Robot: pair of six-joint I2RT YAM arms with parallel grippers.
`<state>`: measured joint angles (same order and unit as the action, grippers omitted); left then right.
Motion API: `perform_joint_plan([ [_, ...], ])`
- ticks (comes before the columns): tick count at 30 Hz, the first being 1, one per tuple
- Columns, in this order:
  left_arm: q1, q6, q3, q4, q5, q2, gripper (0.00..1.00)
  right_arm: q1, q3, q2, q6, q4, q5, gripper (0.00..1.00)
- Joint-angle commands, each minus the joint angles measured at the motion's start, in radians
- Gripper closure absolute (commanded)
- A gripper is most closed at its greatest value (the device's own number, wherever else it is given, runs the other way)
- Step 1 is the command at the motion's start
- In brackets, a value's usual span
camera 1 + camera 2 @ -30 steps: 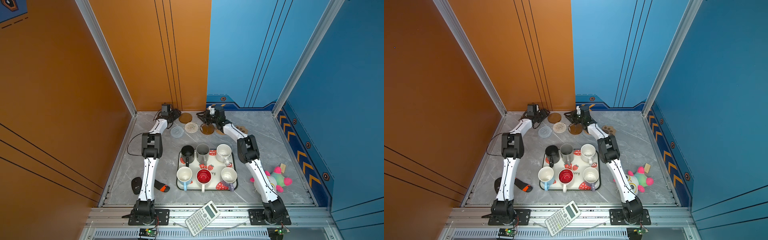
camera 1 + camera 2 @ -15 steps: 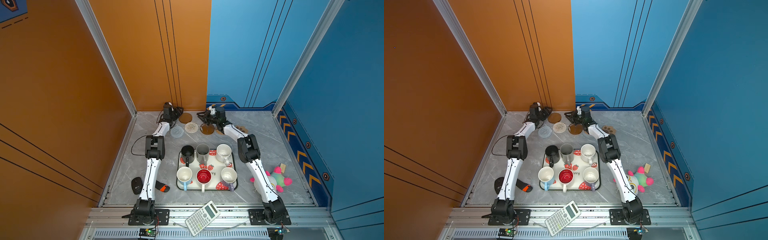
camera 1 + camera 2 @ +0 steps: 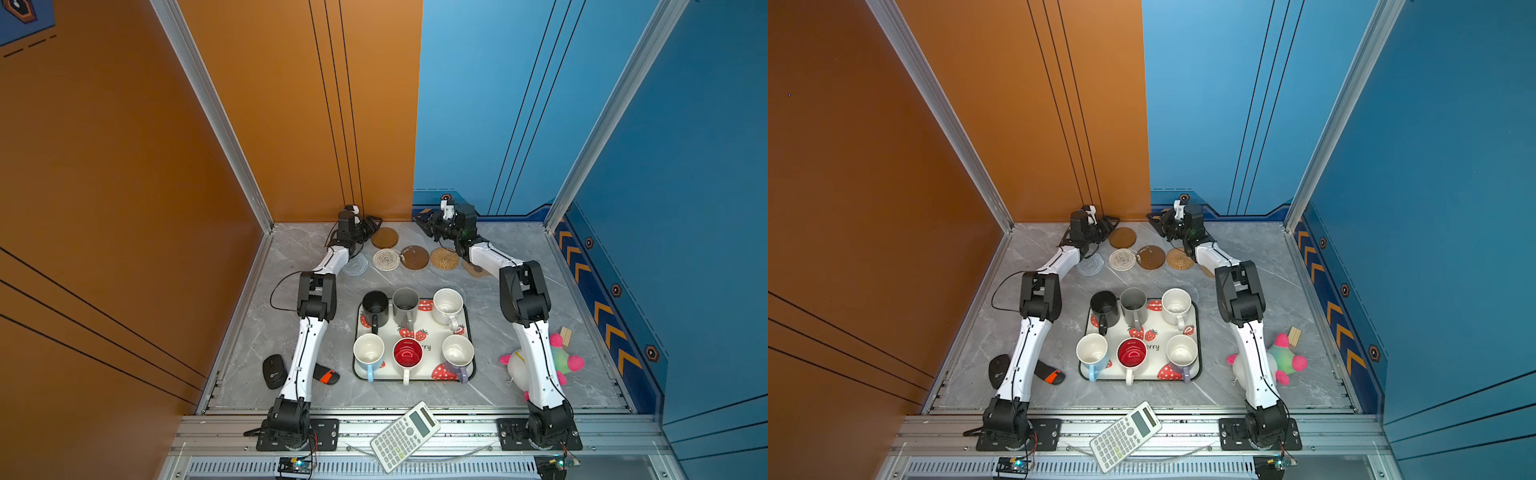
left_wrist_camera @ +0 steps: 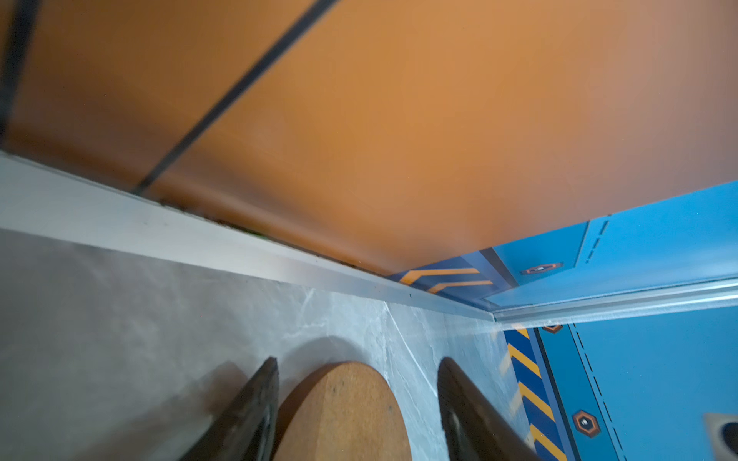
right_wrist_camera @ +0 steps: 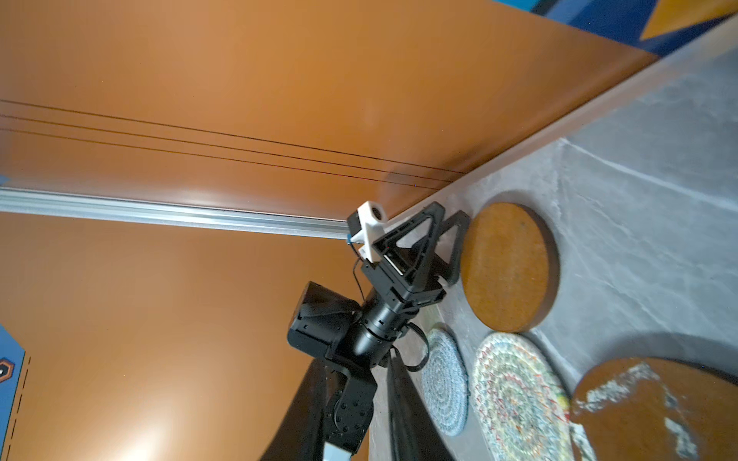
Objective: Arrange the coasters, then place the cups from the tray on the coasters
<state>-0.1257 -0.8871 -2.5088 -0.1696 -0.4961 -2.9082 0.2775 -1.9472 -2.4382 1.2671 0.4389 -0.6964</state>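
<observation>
Left tool (image 3: 375, 225) now at far brown disc (image 3: 384, 237); arm outstretched

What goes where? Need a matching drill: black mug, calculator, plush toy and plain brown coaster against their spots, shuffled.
1. black mug
2. calculator
3. plush toy
4. plain brown coaster

A. on the front rail
B. beside the right arm
C. far-left corner of the tray
D. just ahead of the left gripper

Pairs: 1-C, 2-A, 3-B, 4-D

Calculator (image 3: 405, 436), mouse (image 3: 273, 371), plush toy (image 3: 567, 361)
</observation>
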Motion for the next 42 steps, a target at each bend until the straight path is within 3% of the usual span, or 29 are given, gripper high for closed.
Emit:
perform_joint_plan([
  [1, -0.014, 0.013, 0.015, 0.004, -0.079, -0.030, 0.35, 0.008, 0.024, 0.019, -0.055, -0.016, -0.009, 0.75],
  [9, -0.043, 0.028, 0.043, 0.006, -0.146, -0.023, 0.35, 0.010, -0.020, -0.032, -0.074, -0.072, 0.006, 0.74],
  [21, -0.066, 0.042, 0.069, 0.038, -0.240, -0.006, 0.35, -0.001, -0.247, -0.150, -0.184, -0.366, 0.083, 0.74],
  [27, -0.076, 0.043, 0.118, 0.039, -0.284, 0.021, 0.35, 0.002, -0.252, -0.123, -0.279, -0.502, 0.088, 0.74],
  [33, -0.097, 0.061, 0.159, 0.061, -0.313, 0.047, 0.37, -0.012, -0.215, -0.088, -0.316, -0.527, 0.106, 0.73],
  [42, -0.094, 0.089, 0.292, 0.061, -0.341, 0.155, 0.37, -0.045, -0.312, -0.178, -0.297, -0.540, 0.136, 0.73],
])
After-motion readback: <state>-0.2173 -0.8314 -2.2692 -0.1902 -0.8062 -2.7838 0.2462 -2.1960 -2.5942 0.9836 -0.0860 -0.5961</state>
